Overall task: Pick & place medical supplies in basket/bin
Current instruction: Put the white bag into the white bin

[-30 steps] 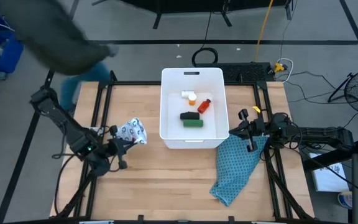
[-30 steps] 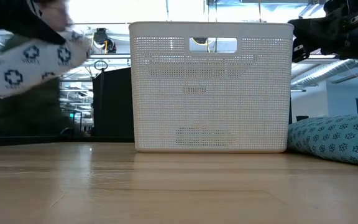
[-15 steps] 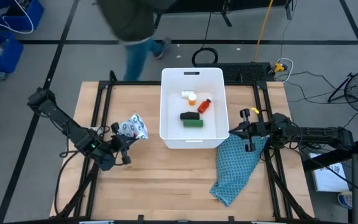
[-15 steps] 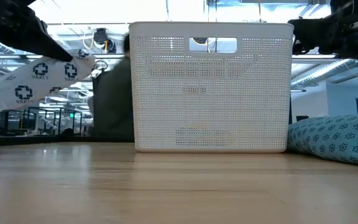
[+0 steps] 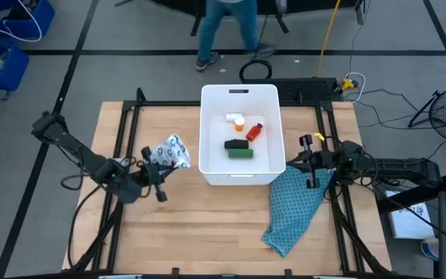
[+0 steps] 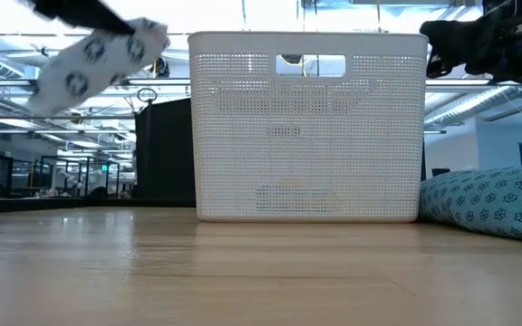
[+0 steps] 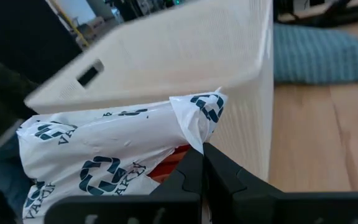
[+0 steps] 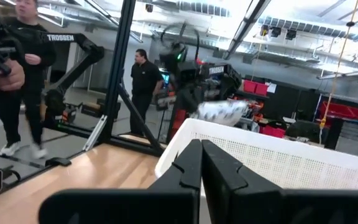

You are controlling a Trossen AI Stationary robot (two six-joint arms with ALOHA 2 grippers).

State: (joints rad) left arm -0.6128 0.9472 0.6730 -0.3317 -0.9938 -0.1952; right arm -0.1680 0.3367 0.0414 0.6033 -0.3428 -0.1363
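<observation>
My left gripper [image 5: 158, 161] is shut on a silvery-white packet with dark rings [image 5: 171, 153] and holds it in the air just left of the white basket [image 5: 238, 177]. In the low view the packet [image 6: 98, 56] sits about level with the basket's rim [image 6: 306, 38]. An orange vial with a white piece [image 5: 238, 119], a red bottle [image 5: 255, 130], a black block [image 5: 237, 144] and a green block [image 5: 241, 153] lie on the basket floor. My right gripper [image 5: 294, 161] is shut and hovers by the basket's near right corner, over the teal cloth [image 5: 293, 208]. My left gripper [image 7: 202, 163] pinches the packet's crumpled edge [image 7: 194, 138] between its two fingers, coming level from the table's left. The packet is lifted clear of the table. It sticks out past the fingertips toward the basket wall [image 7: 185, 56].
The teal patterned cloth [image 6: 492, 204] lies on the table to the right of the basket. A person [image 5: 227, 27] walks on the floor beyond the table's far edge. More people stand in the room in the right wrist view [image 8: 143, 93]. Bare wood lies in front of the basket.
My left gripper has risen and moved toward the basket. It has carried the packet up from mid-wall height to about rim level and tipped it. The person behind the table has walked from left to right.
</observation>
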